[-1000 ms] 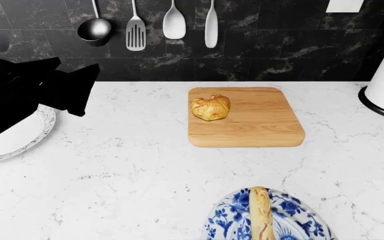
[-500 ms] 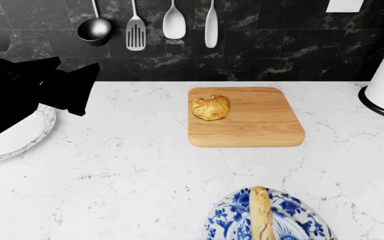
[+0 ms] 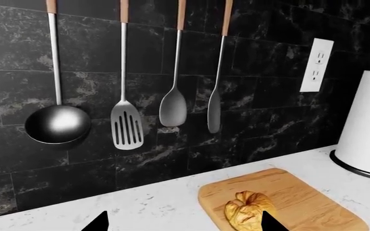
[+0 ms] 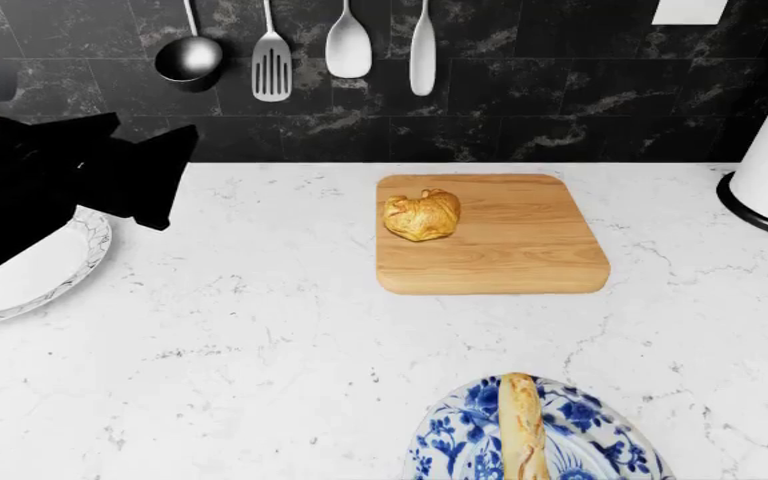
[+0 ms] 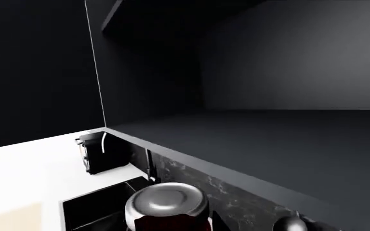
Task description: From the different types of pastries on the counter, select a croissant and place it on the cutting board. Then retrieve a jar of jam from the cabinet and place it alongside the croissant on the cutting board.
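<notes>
white marble counter (image 4: pixel 291 330): croissant (image 4: pixel 422 215) rests on cutting board (image 4: pixel 491 233), beyond and well apart from the spread, empty left gripper (image 3: pixel 179 222); right gripper's state unclear, jar of jam (image 5: pixel 167 209) close below its camera, which could slip if grip is shallow.

Left arm (image 4: pixel 51 190): matte black, blocky, angular faceted housings, no visible markings, cables or screws. Left gripper (image 3: pixel 179 224): only two black, pointed, triangular fingers (image 3: pixel 98 223) visible in wrist view. Surface uniformly dark, detail lost in shadow.
</notes>
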Tool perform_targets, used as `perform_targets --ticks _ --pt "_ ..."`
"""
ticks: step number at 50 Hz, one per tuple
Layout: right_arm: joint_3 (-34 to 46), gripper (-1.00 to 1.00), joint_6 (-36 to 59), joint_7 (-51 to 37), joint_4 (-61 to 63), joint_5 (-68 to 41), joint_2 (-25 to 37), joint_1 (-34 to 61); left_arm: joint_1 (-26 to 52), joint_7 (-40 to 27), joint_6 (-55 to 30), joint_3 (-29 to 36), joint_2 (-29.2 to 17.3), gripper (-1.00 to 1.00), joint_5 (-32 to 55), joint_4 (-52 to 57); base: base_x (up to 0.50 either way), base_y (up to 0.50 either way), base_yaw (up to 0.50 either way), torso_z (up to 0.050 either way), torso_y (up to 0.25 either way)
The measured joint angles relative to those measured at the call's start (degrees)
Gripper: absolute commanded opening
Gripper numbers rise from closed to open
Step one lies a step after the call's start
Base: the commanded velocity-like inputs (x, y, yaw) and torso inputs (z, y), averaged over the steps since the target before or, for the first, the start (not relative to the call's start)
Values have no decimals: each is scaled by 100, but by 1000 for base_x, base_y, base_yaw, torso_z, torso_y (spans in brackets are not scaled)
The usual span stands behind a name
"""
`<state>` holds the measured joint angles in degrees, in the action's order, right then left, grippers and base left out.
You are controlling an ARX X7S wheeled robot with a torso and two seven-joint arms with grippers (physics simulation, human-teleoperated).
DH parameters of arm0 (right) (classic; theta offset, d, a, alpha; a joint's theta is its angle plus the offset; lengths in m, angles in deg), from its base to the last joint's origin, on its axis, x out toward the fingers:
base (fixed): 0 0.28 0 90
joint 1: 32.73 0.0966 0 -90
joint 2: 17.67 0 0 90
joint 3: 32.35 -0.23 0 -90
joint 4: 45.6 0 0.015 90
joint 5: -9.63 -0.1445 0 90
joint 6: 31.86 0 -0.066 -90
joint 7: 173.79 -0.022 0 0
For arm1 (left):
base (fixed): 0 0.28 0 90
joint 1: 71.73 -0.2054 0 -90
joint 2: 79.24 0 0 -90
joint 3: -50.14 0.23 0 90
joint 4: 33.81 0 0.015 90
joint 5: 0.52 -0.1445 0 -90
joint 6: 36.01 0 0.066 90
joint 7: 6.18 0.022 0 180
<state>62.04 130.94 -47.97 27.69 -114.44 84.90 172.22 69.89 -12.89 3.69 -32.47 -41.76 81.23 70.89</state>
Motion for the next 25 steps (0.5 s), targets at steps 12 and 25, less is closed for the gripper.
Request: perform_targets --ticks 12,25 --pt "135 -100 111 -58 146 87 180 -480 -7 7 16 3 -4 100 -4 -5 0 0 0 0 0" --pt "289 -100 251 12 232 377 367 -952 6 -5 22 9 -2 100 3 -10 0 0 0 0 1"
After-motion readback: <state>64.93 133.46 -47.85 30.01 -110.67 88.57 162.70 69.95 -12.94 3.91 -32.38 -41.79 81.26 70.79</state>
